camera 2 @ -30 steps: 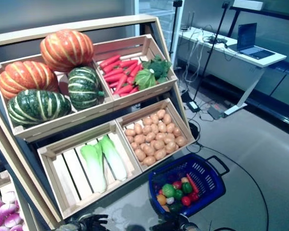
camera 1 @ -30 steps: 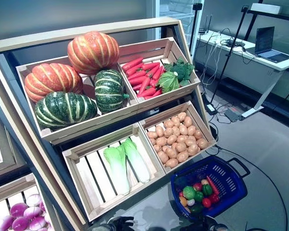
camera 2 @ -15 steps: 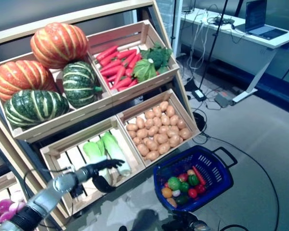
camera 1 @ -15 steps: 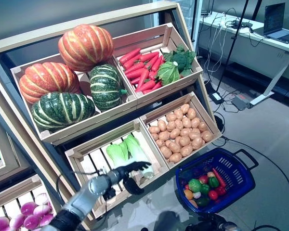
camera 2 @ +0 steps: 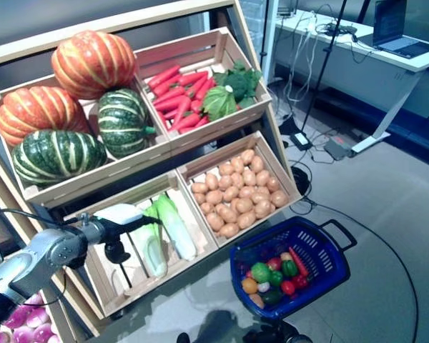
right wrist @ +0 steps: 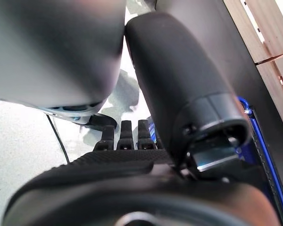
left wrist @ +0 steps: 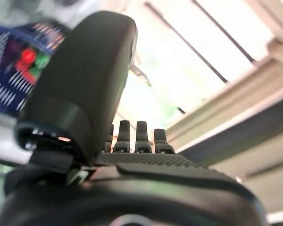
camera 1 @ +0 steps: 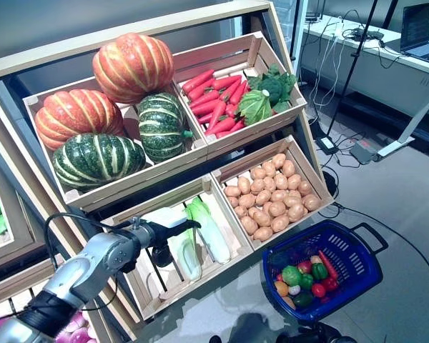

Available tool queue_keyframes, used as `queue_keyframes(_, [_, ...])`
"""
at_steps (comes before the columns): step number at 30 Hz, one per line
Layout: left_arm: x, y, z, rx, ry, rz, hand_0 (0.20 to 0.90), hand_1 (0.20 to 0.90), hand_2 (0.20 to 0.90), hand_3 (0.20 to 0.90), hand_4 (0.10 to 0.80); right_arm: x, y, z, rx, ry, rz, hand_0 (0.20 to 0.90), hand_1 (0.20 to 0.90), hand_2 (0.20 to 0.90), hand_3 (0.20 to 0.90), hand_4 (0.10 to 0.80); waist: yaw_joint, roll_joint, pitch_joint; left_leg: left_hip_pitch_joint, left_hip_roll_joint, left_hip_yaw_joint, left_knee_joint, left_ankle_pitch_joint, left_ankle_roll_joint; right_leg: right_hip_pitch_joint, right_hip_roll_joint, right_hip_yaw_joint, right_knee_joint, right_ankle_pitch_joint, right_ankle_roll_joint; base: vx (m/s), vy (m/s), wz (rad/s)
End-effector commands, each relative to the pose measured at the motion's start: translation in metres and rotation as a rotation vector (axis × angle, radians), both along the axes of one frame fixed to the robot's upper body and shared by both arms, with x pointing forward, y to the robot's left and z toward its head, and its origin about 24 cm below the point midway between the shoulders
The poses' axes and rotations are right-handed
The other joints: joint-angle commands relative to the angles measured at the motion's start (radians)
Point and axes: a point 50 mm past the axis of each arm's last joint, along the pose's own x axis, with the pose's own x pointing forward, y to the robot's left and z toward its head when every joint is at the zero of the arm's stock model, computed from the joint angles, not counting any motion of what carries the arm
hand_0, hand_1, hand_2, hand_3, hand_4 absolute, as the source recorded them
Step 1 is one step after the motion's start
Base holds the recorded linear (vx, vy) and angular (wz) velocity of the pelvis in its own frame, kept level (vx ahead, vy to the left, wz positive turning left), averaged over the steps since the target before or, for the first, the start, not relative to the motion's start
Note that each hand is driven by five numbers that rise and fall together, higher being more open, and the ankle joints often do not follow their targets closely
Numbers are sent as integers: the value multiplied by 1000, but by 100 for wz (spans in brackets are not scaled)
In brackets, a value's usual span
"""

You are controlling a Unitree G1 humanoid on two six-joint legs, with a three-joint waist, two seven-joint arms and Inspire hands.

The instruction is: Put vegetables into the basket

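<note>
I'm holding my left hand (camera 1: 168, 230) out over the cabbage crate (camera 1: 146, 296), fingers stretched straight and relaxed, gripping nothing. The two cabbages (camera 1: 200, 232) are lying side by side in that crate, just beside my fingertips, their long axes running up the sloped crate floor: green leafy ends toward the rack's upper shelf, white stems toward the crate's front lip. My thumb is hanging down below the palm, and I'm not able to tell whether any finger is touching a cabbage.

The blue basket (camera 1: 357, 254) is sitting on the floor beside the potato crate's (camera 1: 300, 161) front corner, well apart from the cabbages, with small red and green vegetables piled at one end. The potatoes (camera 1: 272, 200) are filling the crate next to the cabbages. Above the cabbage crate, pumpkins (camera 1: 111, 103) are crowding one upper crate, and carrots (camera 1: 214, 107) with leafy greens (camera 1: 267, 96) the other.

My right hand (right wrist: 132, 136) is showing at the bottom edge of both eye views and in its own wrist view, fingers straight, empty, with the basket's blue rim beside it.
</note>
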Motion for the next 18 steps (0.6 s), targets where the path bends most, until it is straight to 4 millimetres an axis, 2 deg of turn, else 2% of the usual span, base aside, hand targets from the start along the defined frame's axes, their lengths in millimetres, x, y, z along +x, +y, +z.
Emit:
queue_keyframes(1, [26, -10, 69, 169, -267, -121, 900, 900, 900, 900, 800, 6, -1, 3, 46, -41, 16, 900, 900, 900, 900, 800, -1, -45, -10, 7, 4, 1, 9, -53, -25, 31, -54, 25, 6, -7, 60, 59, -17, 8])
queue_keyframes(5, [31, -7, 74, 241, -314, -112, 900, 900, 900, 900, 800, 8, -2, 4, 52, -55, 20, 900, 900, 900, 900, 800, -9, -43, 5, 0, 5, 8, 9, -51, -28, 21, -51, 23, 6, -6, 58, 21, -5, 2])
queue_keyframes(7, [35, -5, 79, 238, -393, -103, 900, 900, 900, 900, 800, 13, -3, 6, 52, -72, 21, 900, 900, 900, 900, 800, -11, -39, 19, -13, 6, 10, 9, -48, -30, 9, -47, 23, 6, -5, 53, -37, -3, -1])
queue_keyframes(9, [43, -2, 88, 205, -532, -111, 900, 900, 900, 900, 800, 24, -5, 11, 45, -111, 34, 900, 900, 900, 900, 800, -15, -35, 56, -41, 8, 8, 9, -38, -35, -17, -42, 24, 10, -3, 43, -149, -2, -1])
queue_keyframes(13, [55, 1, 99, 179, -676, -134, 900, 900, 900, 900, 800, 49, -10, 22, 40, -186, 57, 900, 900, 900, 900, 800, -21, -26, 125, -88, 11, 9, 14, -13, -43, -75, -32, 26, 43, -9, 24, -218, 14, 4])
queue_keyframes(14, [62, 4, 103, 171, -745, -137, 900, 900, 900, 900, 800, 63, -12, 29, 36, -227, 69, 900, 900, 900, 900, 800, -22, -25, 170, -129, 12, 8, 39, -1, -52, -109, -27, 32, 74, -16, 12, -231, -24, 2])
queue_keyframes(18, [78, 14, 109, 152, -874, -131, 900, 900, 900, 900, 800, 83, -13, 40, 32, -283, 77, 900, 900, 900, 900, 800, -29, -30, 238, -208, 25, 1, 81, 24, -70, -162, -10, 44, 118, -33, -4, -179, -51, 1])
